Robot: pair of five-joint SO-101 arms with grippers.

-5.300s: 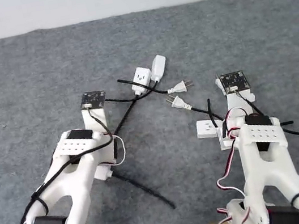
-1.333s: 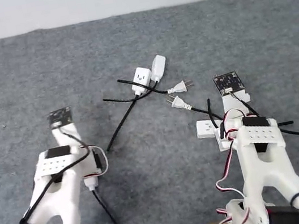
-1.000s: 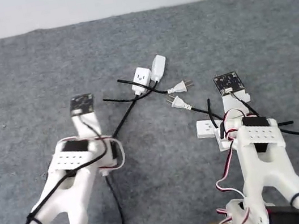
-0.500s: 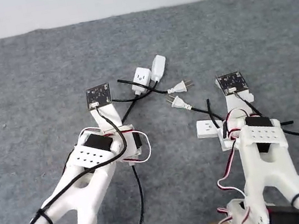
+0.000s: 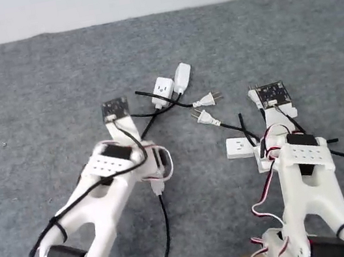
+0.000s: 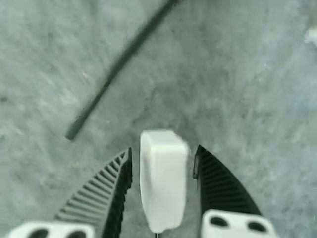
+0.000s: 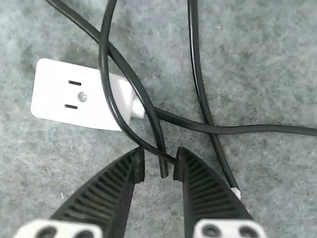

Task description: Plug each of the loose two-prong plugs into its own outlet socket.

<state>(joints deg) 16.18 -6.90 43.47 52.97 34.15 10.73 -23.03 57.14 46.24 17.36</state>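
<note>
Between the ribbed fingers of our left tool [image 6: 164,149] we see a white block [image 6: 163,183], touched by neither; whether it is a plug or a socket we cannot tell. From above, a hanging cable [image 5: 164,228] trails back from under this arm. Past the tool's tips a loose cable [image 6: 119,69] lies slantwise on the grey worktop [image 6: 247,74], apart from the block

Our right tool [image 7: 159,157] is narrow, its tips low over the worktop. A cable end [image 7: 161,166] lies in the gap, and we see neither finger pressing it. Just beyond the tips and to the tool's left lies a socket [image 7: 74,96], face up, with two slots and a round hole showing. Two black cables cross the end of it nearest the tool, and a third cable [image 7: 237,130] runs off the other way

Farther ahead, between the two tools, we find the near plug [image 5: 205,118] and, just past it, the far plug [image 5: 204,101], both loose on the worktop with bare prongs. Farthest out, ahead of the left tool and to its right, a socket pair [image 5: 164,90] sits side by side, touching
</note>
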